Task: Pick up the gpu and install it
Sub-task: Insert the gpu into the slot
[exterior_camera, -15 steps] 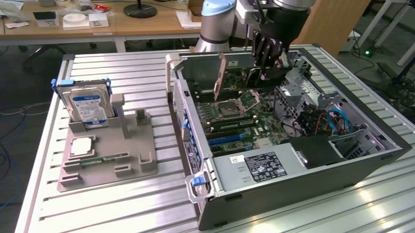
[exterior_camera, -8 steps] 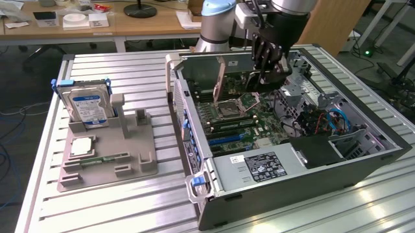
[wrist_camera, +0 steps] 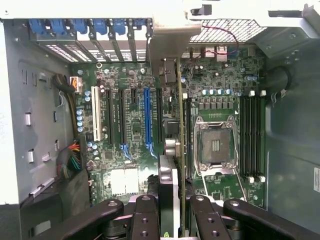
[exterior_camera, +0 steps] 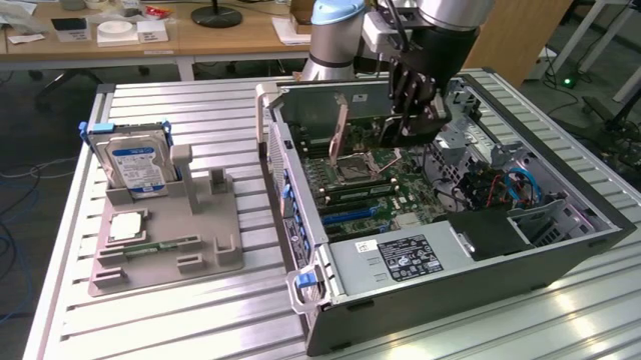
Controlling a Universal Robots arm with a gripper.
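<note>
GPU [wrist_camera: 172,150] is in the air, folks, upright and edge-on, clamped between the fingers [wrist_camera: 145,220] of the gripper [wrist_camera: 175,220]. The jaws are drawn in to a narrow gap, just the thickness of the card, with one finger on the black cooler face and one on the green board face. It hangs inside the open case [exterior_camera: 561,247], over the motherboard [wrist_camera: 130,125]. It runs lengthways with the expansion slots, between the blue slot [wrist_camera: 147,120] and the CPU socket [wrist_camera: 215,147], and its silver bracket [wrist_camera: 167,47] points toward the rear wall. Whether the lower edge has met a slot, I cannot tell. Off on the exterior view's left, well apart, the hard drive [exterior_camera: 135,165] stands in its holder. Now, how will this card handle? My read is stiff and flat, fairly light, so no sagging, though the cooler likely puts more weight on one face. It is delicate too: a bare board with small parts, and a contact edge along the bottom that should not be scraped. A hard squeeze on the cooler or the components could do harm. The sound hold looks like this one, on the upper edge near mid-length, across the two flat faces. The bracket is smooth metal, probably slippery, and a poor grip. With so thin a pinch, the card could pivot if its lower edge catches.
</note>
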